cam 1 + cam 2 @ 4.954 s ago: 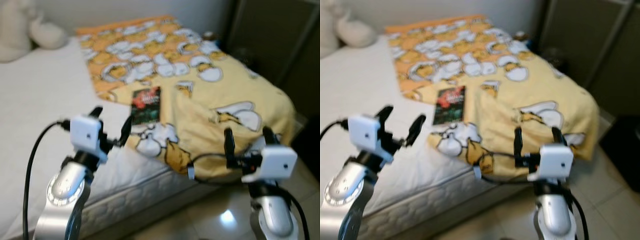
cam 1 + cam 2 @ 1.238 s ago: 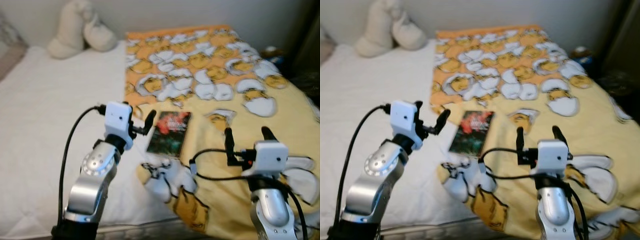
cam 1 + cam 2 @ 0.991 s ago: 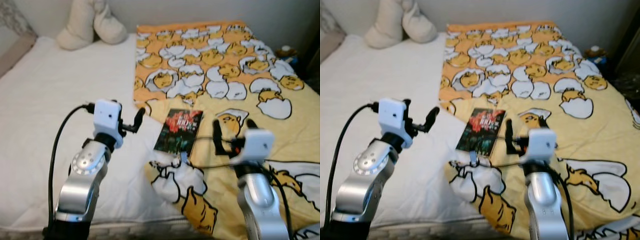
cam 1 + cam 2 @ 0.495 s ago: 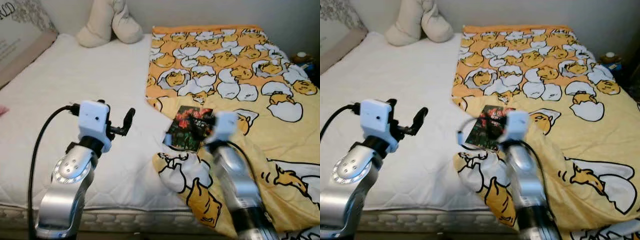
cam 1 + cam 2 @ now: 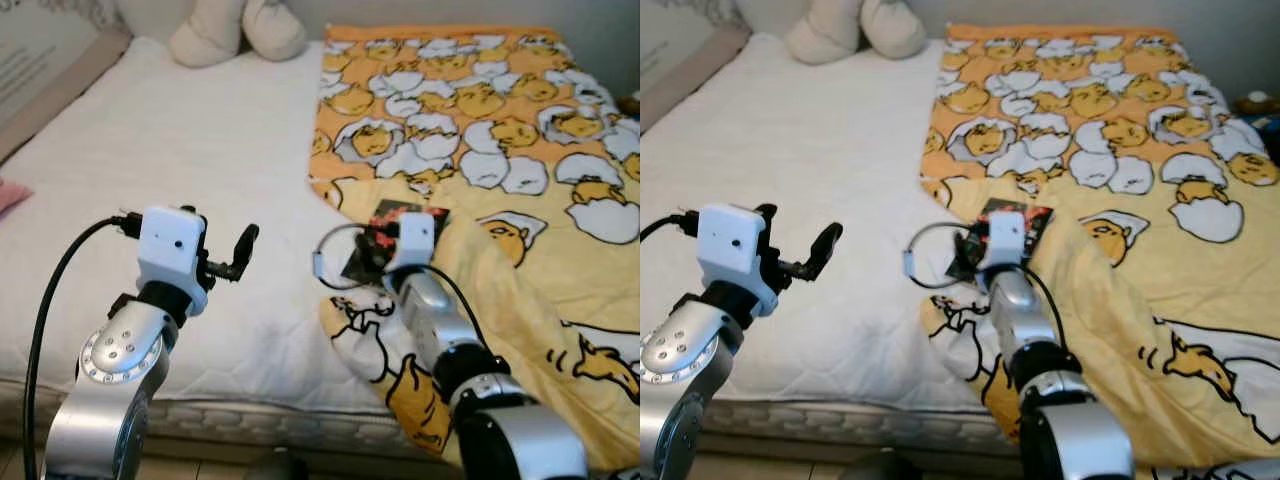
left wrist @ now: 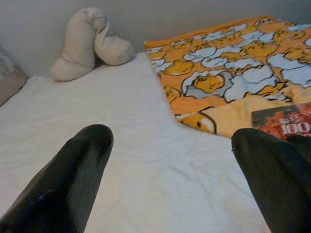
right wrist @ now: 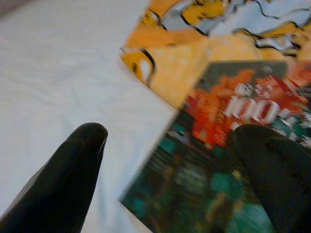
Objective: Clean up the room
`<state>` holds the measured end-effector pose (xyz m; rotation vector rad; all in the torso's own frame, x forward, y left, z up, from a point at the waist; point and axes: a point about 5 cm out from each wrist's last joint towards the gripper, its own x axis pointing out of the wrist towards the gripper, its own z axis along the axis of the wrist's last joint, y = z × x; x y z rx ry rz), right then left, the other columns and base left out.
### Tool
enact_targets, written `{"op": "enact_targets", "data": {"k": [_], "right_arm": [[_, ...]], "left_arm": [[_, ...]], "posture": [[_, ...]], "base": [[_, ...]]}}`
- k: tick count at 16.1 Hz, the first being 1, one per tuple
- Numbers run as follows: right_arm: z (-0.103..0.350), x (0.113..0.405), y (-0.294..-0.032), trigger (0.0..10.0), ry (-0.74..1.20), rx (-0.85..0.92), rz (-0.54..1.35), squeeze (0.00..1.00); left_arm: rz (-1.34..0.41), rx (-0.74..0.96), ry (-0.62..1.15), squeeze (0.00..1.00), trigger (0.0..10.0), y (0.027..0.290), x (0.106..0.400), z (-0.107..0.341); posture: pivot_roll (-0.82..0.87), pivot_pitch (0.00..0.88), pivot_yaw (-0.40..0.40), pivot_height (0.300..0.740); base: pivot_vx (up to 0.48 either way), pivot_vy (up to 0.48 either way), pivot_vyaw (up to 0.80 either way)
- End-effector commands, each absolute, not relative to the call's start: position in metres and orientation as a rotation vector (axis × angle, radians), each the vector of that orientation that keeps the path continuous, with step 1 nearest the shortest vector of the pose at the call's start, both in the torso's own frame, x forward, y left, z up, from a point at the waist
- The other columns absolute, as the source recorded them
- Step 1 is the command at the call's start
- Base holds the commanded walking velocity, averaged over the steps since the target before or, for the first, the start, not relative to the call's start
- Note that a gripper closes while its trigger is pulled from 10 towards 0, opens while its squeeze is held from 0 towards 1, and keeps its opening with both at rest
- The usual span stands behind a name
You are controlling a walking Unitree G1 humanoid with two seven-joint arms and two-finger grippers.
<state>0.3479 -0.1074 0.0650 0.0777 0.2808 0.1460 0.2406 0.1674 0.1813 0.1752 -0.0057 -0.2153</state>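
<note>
On the white mattress [image 5: 190, 150], near the middle of my head-camera picture, I see the book [image 5: 390, 236], dark with a red and green cover, lying where the yellow egg-print blanket [image 5: 500, 130] meets the bare sheet, partly resting on the blanket's folded edge. My right gripper [image 7: 170, 160] hovers right over that book with its fingers spread wide, one black finger [image 7: 73, 165] above the white sheet and the other over the cover, grasping nothing. In the head views the right arm reaches out from about 5 o'clock towards the centre. My left gripper [image 6: 170, 170] is held up at about 8 o'clock, well apart from the book, likewise splayed and empty, pointing across the mattress. A cream plush toy [image 5: 235, 28] sits at 11 o'clock by the wall
</note>
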Motion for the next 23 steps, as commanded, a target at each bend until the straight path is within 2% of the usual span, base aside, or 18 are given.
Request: {"op": "enact_targets", "data": {"k": [1,3,6,10,12,13,15,17,18,22,23], "right_arm": [[0.067,0.35,-0.109,10.0,0.266,0.022,0.134,0.0],[0.064,0.349,-0.129,10.0,0.246,-0.106,0.043,0.0],[0.059,0.346,-0.139,10.0,0.242,-0.182,-0.014,0.0],[0.049,0.343,-0.145,10.0,0.335,-0.064,-0.023,0.0],[0.056,0.347,-0.143,10.0,0.306,-0.078,-0.014,0.0],[0.057,0.349,-0.143,10.0,0.315,-0.14,-0.007,0.0],[0.037,0.337,-0.157,10.0,0.467,-0.228,-0.058,0.0],[0.026,0.328,-0.165,10.0,0.513,-0.18,-0.08,0.0],[0.028,0.33,-0.163,10.0,0.484,-0.153,-0.068,0.0],[0.073,0.356,-0.118,10.0,0.213,-0.148,0.117,0.0],[0.076,0.357,-0.114,10.0,0.196,-0.149,0.13,0.0]], "left_arm": [[-0.212,0.183,-0.012,0.0,10.0,0.168,0.238,0.185],[-0.199,0.181,-0.006,0.0,10.0,0.17,0.237,0.184],[-0.197,0.176,0.002,0.0,10.0,0.169,0.237,0.183],[-0.209,0.173,0.002,0.0,10.0,0.165,0.24,0.183],[-0.208,0.174,0.002,0.0,10.0,0.166,0.241,0.183],[-0.208,0.173,0.003,0.0,10.0,0.165,0.24,0.183],[-0.202,0.168,0.003,0.0,10.0,0.165,0.24,0.183],[-0.196,0.167,0.005,0.0,10.0,0.167,0.241,0.182],[-0.195,0.168,0.005,0.0,10.0,0.167,0.241,0.182],[-0.199,0.169,-0.004,0.0,10.0,0.165,0.243,0.182],[-0.199,0.169,-0.005,0.0,10.0,0.165,0.243,0.182]], "posture": [[0.21,0.096,0.071,0.74],[0.21,0.1,0.065,0.74],[0.19,0.101,0.064,0.74],[0.19,0.1,0.068,0.74],[0.19,0.099,0.067,0.74],[0.19,0.097,0.063,0.74],[0.19,0.093,0.059,0.74],[0.19,0.091,0.058,0.74],[0.19,0.088,0.058,0.74],[0.19,0.066,0.055,0.74],[0.19,0.066,0.055,0.74]], "base": [[0.0,0.0,0.0],[0.0,0.0,0.0],[0.0,0.0,0.0],[0.0,0.0,0.0],[0.0,0.0,0.0],[0.0,0.0,0.0],[0.0,0.0,0.0],[0.0,0.0,0.0],[0.0,0.0,0.0],[0.0,0.0,0.0],[0.0,0.0,0.0]]}}
